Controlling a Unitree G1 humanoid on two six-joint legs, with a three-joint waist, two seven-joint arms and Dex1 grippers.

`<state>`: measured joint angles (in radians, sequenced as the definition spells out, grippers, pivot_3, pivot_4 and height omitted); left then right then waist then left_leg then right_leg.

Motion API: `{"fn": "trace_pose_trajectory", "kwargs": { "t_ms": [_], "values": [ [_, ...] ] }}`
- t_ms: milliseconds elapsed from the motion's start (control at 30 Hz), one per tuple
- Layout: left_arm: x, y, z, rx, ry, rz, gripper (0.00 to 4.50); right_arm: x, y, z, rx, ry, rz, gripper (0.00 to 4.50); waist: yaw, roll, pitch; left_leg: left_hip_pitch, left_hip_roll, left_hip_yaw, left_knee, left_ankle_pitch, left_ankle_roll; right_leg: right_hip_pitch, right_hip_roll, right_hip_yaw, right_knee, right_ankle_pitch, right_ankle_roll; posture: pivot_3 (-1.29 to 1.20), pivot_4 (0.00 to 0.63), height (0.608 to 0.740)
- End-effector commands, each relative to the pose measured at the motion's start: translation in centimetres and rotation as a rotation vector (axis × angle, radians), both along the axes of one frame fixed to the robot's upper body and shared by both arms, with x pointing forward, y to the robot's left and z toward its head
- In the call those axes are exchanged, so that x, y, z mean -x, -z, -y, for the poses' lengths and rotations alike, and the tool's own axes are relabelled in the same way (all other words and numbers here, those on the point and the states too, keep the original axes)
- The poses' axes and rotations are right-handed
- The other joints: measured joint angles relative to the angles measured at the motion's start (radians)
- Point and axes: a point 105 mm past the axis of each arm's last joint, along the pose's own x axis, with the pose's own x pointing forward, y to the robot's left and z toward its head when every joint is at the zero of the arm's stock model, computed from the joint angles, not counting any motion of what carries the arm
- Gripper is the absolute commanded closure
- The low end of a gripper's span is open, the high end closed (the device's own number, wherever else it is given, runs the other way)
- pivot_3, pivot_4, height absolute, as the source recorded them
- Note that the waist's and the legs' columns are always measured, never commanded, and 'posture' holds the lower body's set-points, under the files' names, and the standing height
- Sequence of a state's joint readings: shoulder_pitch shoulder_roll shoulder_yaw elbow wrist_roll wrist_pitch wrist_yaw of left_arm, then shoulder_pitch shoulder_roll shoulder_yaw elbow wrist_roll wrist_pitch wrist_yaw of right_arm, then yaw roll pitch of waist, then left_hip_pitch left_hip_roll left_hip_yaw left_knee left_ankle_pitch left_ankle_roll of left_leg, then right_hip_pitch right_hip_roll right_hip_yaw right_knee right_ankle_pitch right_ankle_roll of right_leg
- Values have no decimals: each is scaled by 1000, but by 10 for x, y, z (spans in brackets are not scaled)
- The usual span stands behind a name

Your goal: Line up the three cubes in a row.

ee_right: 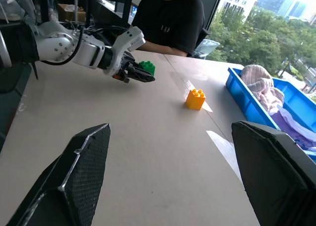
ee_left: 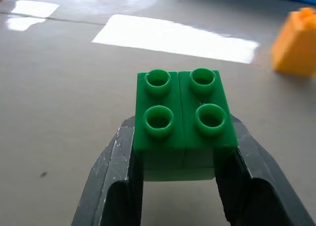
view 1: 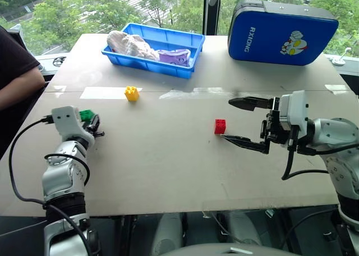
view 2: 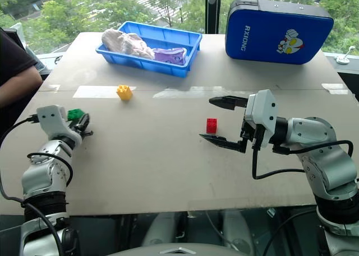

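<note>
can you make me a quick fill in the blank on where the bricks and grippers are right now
1. The left gripper is shut on the ___ brick.
2. The right gripper stands open beside the ___ brick, not touching it.
3. The brick lying nearest the blue tray is the ___ one.
4. The tray holds crumpled ___.

Missing words: green; red; yellow; cloth

Things: green brick, red brick, yellow brick, cloth.

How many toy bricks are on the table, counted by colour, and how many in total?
Red brick: 1
Green brick: 1, between the left gripper's fingers
Yellow brick: 1
Total: 3
</note>
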<state>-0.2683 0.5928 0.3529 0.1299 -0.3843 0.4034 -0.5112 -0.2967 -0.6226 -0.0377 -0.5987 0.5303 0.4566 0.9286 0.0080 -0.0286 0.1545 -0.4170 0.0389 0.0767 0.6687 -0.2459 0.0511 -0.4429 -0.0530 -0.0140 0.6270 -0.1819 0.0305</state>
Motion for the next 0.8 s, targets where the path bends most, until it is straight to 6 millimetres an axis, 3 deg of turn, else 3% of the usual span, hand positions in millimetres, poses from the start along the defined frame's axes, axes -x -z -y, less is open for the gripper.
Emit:
{"fn": "trace_pose_trajectory", "kwargs": {
  "t_ms": [33, 167, 300, 467, 600, 800],
  "values": [
    [2, -25, 54, -99, 416, 57, 3182, 7, 1, 0, 9, 24, 28, 456, 6, 0, 0, 0, 0, 0, 0, 0, 0, 0, 0, 0, 0, 0, 0, 0, 150, 740],
    [4, -11, 104, -221, 929, -86, 3182, 9, 10, 7, -26, 97, -12, 456, 13, 0, 0, 0, -1, 1, 1, 0, 0, 1, 0, -1, 0, 0, 0, 0, 150, 740],
    [-11, -6, 127, -324, 1131, -142, 3182, 18, 24, 15, -1, 131, -95, 456, 4, 0, 0, -1, -2, 3, 2, 0, 1, 1, 2, -1, -1, 0, 1, 0, 150, 740],
    [-24, 3, 147, -399, 1219, -156, 3182, 28, 29, 26, 41, 202, -86, 456, -1, -1, 0, -1, -2, 4, 2, -1, 2, -1, 6, 3, -1, 0, 1, 0, 150, 740],
    [-24, 10, 167, -403, 1286, -151, 3182, 37, 31, 30, 48, 242, -91, 456, 7, -1, 1, -2, -1, 5, 2, -1, 2, -1, 7, 2, -1, -1, 2, 0, 150, 740],
    [-22, 13, 180, -424, 1332, -151, 3182, 43, 41, 41, 70, 286, -127, 456, 6, -2, 1, -4, -1, 1, 5, -1, 2, -1, 6, 3, -1, -2, 4, 0, 150, 740]
  ]
}}
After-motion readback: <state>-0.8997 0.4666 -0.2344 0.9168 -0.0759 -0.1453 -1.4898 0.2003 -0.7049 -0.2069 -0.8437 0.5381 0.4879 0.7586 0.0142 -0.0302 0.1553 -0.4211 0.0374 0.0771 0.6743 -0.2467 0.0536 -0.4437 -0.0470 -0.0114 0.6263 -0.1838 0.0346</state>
